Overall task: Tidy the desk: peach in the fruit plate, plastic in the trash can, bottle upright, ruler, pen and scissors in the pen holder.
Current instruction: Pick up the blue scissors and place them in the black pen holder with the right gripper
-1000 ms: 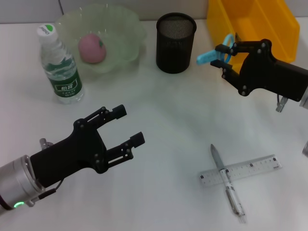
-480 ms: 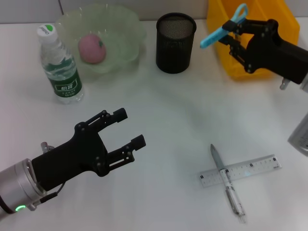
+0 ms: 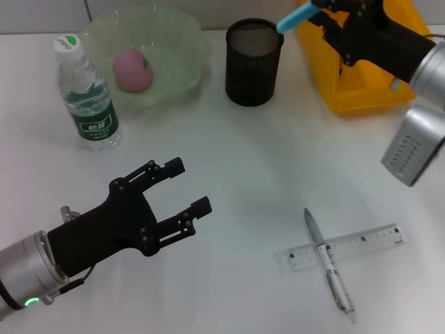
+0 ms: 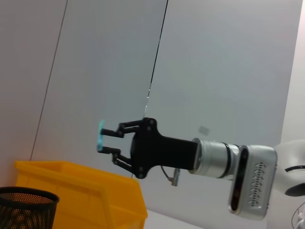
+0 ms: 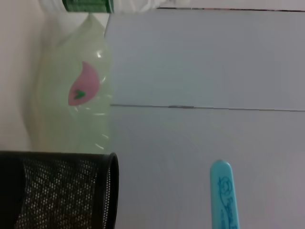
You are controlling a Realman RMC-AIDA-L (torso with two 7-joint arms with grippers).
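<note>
Blue scissors (image 3: 293, 17) pinched tight in right gripper (image 3: 321, 8), up above the black mesh pen holder (image 3: 254, 61) | scissors tip slants down toward the holder's rim | left gripper (image 3: 182, 186) wide open, holding nothing, low over white desk (image 3: 243, 174) | pen (image 3: 327, 266) lies across ruler (image 3: 348, 245)

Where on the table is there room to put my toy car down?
Bare white table runs between the black mesh pen holder and the crossed pen and ruler. It's crowded at the back: water bottle, fruit plate with peach, yellow bin. The left gripper hangs open at front left.
</note>
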